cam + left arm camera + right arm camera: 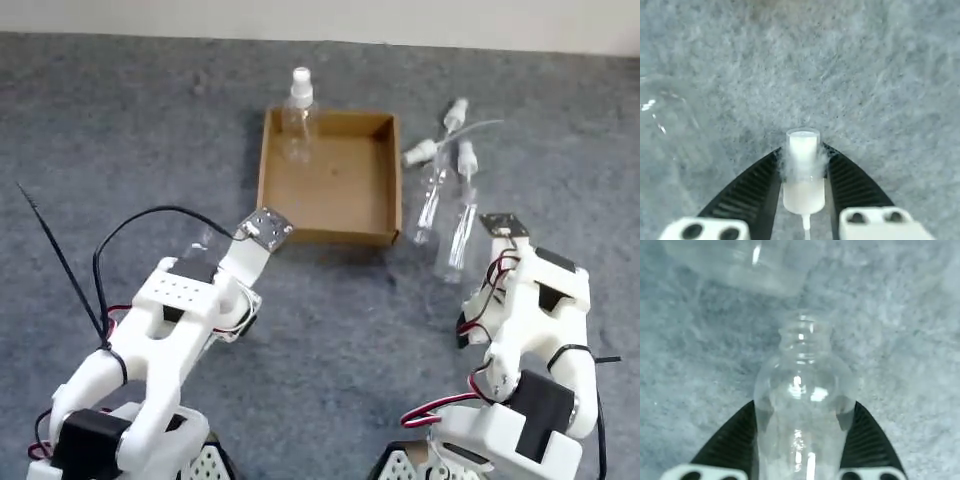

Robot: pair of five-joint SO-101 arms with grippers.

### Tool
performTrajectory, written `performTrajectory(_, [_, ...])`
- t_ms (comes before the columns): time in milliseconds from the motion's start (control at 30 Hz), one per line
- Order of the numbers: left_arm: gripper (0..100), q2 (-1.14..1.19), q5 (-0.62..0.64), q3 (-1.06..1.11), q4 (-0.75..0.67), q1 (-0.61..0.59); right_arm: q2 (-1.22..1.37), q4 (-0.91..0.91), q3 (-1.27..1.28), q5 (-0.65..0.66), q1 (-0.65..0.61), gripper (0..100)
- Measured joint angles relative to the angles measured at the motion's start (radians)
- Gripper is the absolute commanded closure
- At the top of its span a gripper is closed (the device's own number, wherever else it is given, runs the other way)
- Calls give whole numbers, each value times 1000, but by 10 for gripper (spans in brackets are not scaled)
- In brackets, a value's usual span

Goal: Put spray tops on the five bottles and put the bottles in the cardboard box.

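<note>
My left gripper [802, 150] is shut on a white spray top [802, 165], held just over the grey carpet; a clear bottle [665, 115] lies beside it. In the high view this gripper [262, 232] sits at the cardboard box's [330, 236] near-left corner. My right gripper [802, 407] is shut on a clear bottle [802, 390] whose neck is open and uncapped. A second clear bottle [740, 265] lies just beyond that neck. One capped bottle [299, 115] is at the box's far-left corner. Two capped bottles [430, 190] [458, 220] lie right of the box.
A loose spray top with its tube [456, 112] lies beyond the two capped bottles. The right arm [530, 300] stands close to those bottles. Black cables [110, 250] loop around the left arm. Grey carpet [120, 130] covers the table.
</note>
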Motion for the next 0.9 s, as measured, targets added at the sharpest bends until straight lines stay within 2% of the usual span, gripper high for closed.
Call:
performTrajectory(167, [921,0,-2,8,0,0,0,0,0,41,0,932])
performTrajectory(300, [851,0,-2,9,0,0,0,2,0,51,0,880])
performTrajectory(467, [900,-2,-2,46,-5,-8,0,14,0,51,-5,844])
performTrajectory(567, [934,-3,-17,48,-5,0,0,14,0,51,-5,882])
performTrajectory(667, [996,-3,-49,48,-5,0,0,9,0,51,-3,990])
performTrajectory(833, [997,-8,-55,2,17,-2,-2,17,-14,51,-2,994])
performTrajectory(900, [997,-29,-55,-75,81,-14,-37,44,-52,51,-6,995])
